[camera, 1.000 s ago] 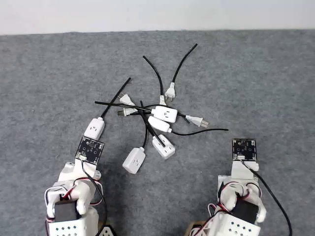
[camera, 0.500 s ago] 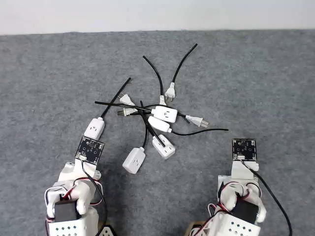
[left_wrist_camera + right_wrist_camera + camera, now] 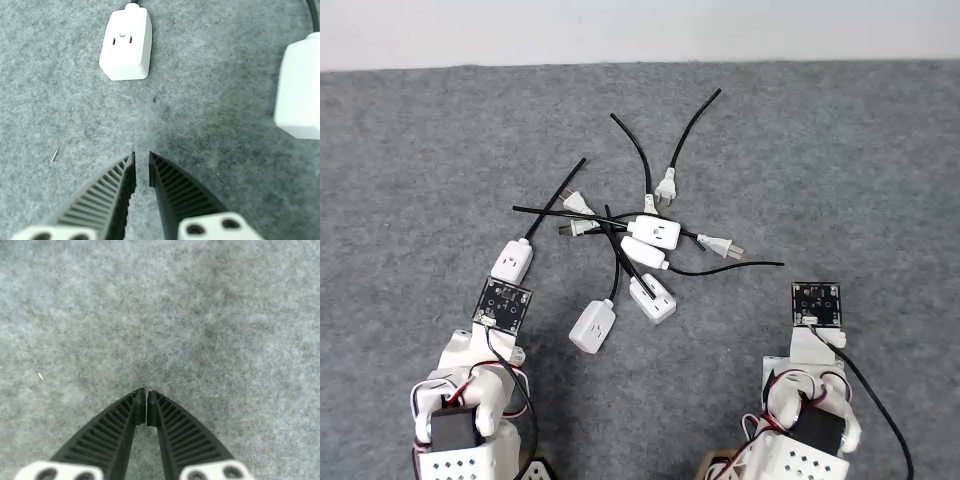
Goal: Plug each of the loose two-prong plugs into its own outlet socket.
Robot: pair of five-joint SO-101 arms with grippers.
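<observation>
Well, we find the loose plugs (image 3: 666,187) and white sockets (image 3: 655,232) heaped with their black cords (image 3: 638,150) in the middle of the grey carpet (image 3: 860,150). One socket (image 3: 125,45) lies ahead of the left gripper (image 3: 142,157) with its slots unfilled, and a second socket (image 3: 300,90) is cut off at the edge. The left fingers nearly meet, holding nothing. The right gripper (image 3: 146,392) has its tips touching above the carpet. Within the heap, we cannot tell whether any plug is seated.

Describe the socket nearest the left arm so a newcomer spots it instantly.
Start at the grey mat and the pile of plugs and cords in its middle. Just ahead of the left gripper lies a white outlet socket. Unlike its neighbours, it is leftmost, lying apart from the pile.
</observation>
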